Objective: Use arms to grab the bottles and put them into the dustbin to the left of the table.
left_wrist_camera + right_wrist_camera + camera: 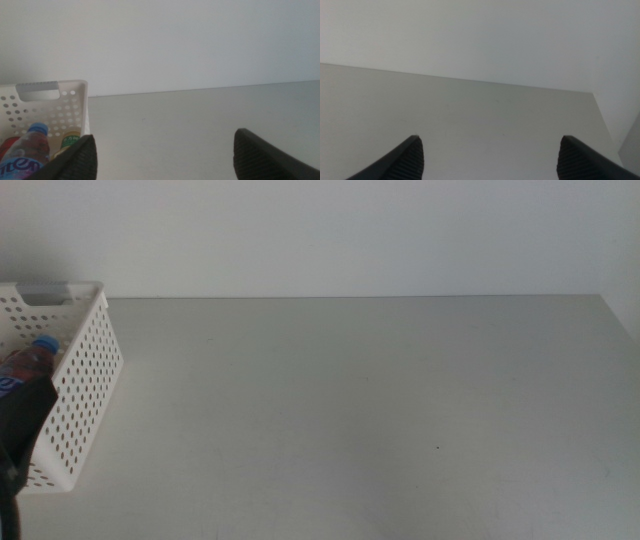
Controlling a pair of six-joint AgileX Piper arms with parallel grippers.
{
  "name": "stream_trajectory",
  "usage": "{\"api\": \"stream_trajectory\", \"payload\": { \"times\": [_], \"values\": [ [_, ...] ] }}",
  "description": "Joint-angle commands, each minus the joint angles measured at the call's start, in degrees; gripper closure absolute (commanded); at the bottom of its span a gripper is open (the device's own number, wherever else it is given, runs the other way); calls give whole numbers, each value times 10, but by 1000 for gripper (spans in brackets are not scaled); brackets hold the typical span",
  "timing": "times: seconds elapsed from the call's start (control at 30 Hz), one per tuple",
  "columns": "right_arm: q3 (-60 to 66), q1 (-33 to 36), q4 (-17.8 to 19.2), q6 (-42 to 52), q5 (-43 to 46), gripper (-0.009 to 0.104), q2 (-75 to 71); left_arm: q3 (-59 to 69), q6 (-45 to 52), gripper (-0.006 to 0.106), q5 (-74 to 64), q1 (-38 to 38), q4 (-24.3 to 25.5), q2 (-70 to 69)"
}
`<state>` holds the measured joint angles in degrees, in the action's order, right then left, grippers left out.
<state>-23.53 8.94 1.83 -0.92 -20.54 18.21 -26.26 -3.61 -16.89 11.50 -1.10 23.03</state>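
Note:
The white perforated dustbin (85,380) stands at the table's left end. Inside it lie the water bottle with a blue cap (38,352), and in the left wrist view (31,147) the yellow tea bottle (68,141) and a bit of the red can (10,145) beside it. My left gripper (165,155) is open and empty beside the bin's near corner; one dark finger (22,425) shows at the middle view's left edge. My right gripper (490,160) is open and empty over bare table, out of the middle view.
The grey-white table (360,410) runs from the bin to its right edge (620,330). A plain white wall stands behind it. The table's far right corner shows in the right wrist view (592,95).

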Motion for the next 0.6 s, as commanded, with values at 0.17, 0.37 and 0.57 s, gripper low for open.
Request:
{"api": "stream_trajectory", "payload": {
  "times": [0.17,0.37,0.57],
  "values": [
    [133,-80,-31,5,53,27,-124,129,-7,7,96,-60,-24,-100],
    [218,-101,-30,5,55,27,-203,223,-7,7,96,-99,-41,-206],
    [246,-101,-28,5,39,27,-202,282,-7,7,84,-99,-39,-252]
  ]
}}
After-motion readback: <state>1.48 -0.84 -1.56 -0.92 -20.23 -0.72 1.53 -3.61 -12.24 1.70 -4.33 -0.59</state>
